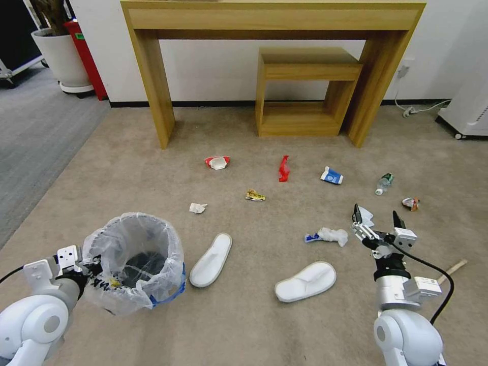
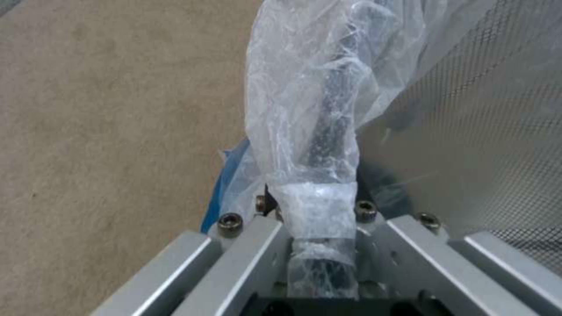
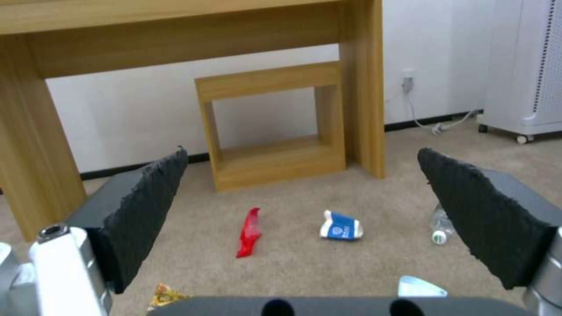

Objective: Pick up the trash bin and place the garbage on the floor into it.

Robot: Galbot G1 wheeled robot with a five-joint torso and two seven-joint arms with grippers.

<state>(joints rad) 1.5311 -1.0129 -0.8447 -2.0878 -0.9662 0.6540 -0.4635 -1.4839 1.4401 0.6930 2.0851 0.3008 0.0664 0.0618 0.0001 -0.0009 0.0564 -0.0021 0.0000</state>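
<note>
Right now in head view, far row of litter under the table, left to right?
Crushed red-white cup → red wrapper → blue-white carton → green-label bottle.

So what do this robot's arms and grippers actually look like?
Both arms are glossy white with rounded joint housings and grey discs. The right gripper has two black, rough-textured wedge fingers on a silver-white body, with a black cable looping behind. The left gripper has a white-grey blocky mount and silver brackets with hex bolts.
</note>
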